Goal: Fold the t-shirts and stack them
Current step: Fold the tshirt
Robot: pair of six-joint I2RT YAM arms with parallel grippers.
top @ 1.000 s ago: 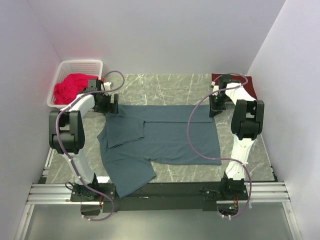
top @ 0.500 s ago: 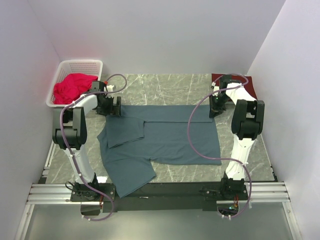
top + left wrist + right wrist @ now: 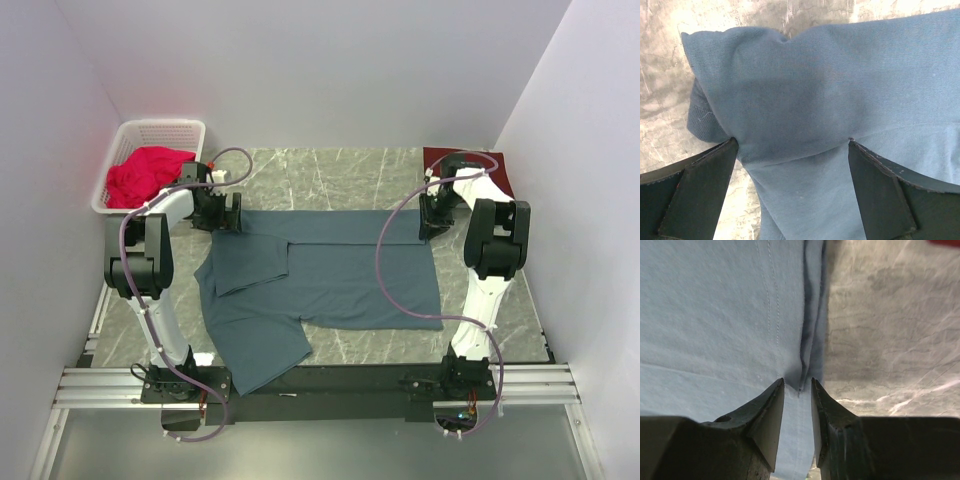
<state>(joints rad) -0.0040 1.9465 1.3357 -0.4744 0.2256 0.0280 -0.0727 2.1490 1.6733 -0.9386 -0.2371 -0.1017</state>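
Observation:
The slate blue-grey t-shirt lies spread on the marble table, its left part folded over and a sleeve hanging toward the near edge. My left gripper is at its far left corner; in the left wrist view the jaws stand wide apart with the bunched cloth between them. My right gripper is at the far right corner; in the right wrist view the jaws are nearly closed on the shirt's hemmed edge. The dark maroon t-shirt lies at the far right, partly hidden by the right arm.
A white basket holding bright red cloth stands at the far left corner. Walls close in the left, right and back sides. Purple cables loop over both arms. A black rail runs along the near edge.
The left arm's elbow has swung inward and its gripper has come down slightly at the shirt's corner. The right gripper has barely moved. The shirt lies the same.

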